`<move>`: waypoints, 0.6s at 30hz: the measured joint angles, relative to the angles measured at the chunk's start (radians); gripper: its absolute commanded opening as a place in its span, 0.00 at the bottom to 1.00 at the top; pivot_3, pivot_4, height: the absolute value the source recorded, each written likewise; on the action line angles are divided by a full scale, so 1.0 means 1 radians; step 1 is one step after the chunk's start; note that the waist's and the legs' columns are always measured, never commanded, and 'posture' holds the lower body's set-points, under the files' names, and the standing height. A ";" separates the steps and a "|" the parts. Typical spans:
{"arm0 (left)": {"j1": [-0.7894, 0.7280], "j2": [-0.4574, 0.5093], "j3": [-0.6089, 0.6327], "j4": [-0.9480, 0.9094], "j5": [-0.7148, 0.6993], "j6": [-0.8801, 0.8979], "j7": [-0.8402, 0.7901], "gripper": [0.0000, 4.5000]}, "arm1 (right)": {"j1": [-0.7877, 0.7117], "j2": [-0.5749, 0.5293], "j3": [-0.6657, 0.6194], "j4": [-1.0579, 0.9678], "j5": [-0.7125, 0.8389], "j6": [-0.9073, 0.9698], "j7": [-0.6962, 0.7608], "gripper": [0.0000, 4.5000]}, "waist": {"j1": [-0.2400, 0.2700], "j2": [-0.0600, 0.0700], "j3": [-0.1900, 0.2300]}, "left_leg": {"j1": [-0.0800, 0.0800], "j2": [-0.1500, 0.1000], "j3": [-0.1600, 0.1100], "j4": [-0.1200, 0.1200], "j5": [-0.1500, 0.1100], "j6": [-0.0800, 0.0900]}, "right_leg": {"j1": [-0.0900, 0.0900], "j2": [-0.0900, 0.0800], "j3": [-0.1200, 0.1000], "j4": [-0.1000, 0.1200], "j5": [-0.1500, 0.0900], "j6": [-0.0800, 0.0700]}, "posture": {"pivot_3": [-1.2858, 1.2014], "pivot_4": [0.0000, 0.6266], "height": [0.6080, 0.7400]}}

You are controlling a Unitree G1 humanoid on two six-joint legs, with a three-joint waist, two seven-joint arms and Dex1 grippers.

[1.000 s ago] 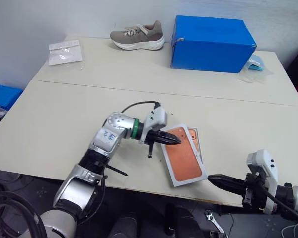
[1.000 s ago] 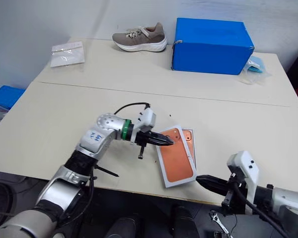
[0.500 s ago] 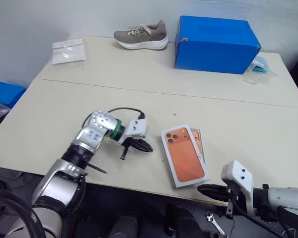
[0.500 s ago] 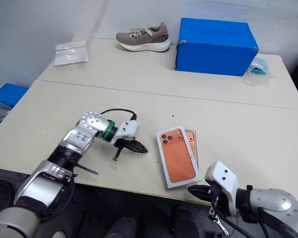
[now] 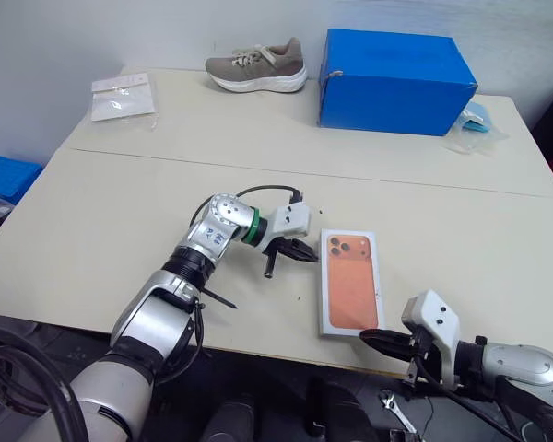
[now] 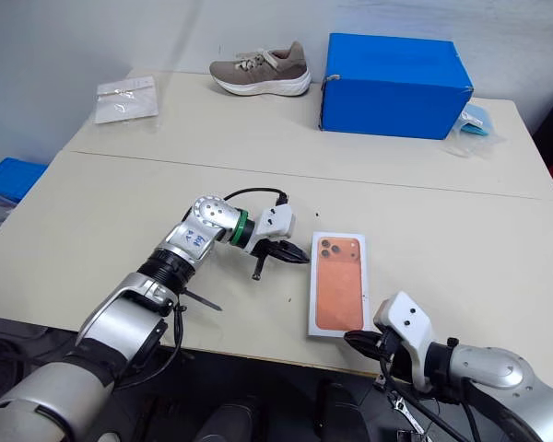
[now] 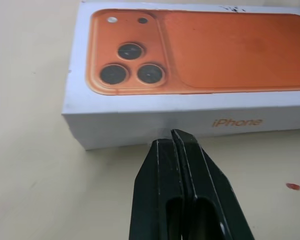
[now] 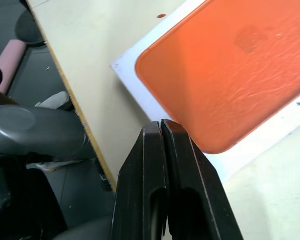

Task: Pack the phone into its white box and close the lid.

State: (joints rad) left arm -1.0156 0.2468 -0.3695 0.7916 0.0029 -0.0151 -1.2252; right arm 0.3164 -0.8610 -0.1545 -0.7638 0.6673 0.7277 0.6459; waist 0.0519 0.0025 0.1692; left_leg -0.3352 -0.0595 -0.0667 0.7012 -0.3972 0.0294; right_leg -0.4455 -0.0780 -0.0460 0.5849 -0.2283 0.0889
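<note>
The lid, orange face up, sits on the white box near the table's front edge. The left gripper, clenched and empty, points at its long side; the right gripper, also clenched, is at its near end. Gentle, even presses would likely seat the lid squarely without sliding it off.

left hand closed, empty | right hand closed, empty
</note>
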 measured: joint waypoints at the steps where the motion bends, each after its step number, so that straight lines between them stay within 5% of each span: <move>1: 0.000 0.000 0.000 0.011 0.003 -0.007 0.000 0.00 | -0.001 0.004 0.000 0.000 -0.001 0.000 -0.003 0.01 | 0.000 0.000 0.000 | 0.000 0.000 0.000 0.000 0.000 0.000 | 0.000 0.000 0.000 0.000 0.000 0.000 | 0.52 0.24 1.00; 8: 0.000 0.027 0.027 -0.002 -0.019 0.019 -0.082 0.00 | -0.015 0.040 -0.001 0.000 0.017 0.019 -0.003 0.01 | -0.002 0.000 0.000 | 0.000 0.000 0.000 0.000 0.000 0.000 | 0.000 0.000 0.000 0.000 0.000 0.000 | 0.52 0.24 1.00; 18: -0.001 0.009 0.068 -0.110 -0.056 0.108 -0.134 0.00 | 0.016 -0.046 0.054 -0.012 -0.028 0.049 0.055 0.01 | 0.002 0.000 0.000 | 0.000 -0.001 0.000 0.001 0.000 0.001 | 0.000 0.000 0.000 0.000 0.000 0.000 | 0.52 0.24 1.00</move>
State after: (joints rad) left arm -1.0171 0.2557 -0.3019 0.6819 -0.0535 0.0927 -1.3594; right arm 0.3321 -0.9068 -0.1004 -0.7756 0.6390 0.7763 0.7012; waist 0.0534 0.0021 0.1689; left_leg -0.3354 -0.0601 -0.0663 0.7018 -0.3973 0.0299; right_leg -0.4457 -0.0778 -0.0460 0.5851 -0.2282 0.0890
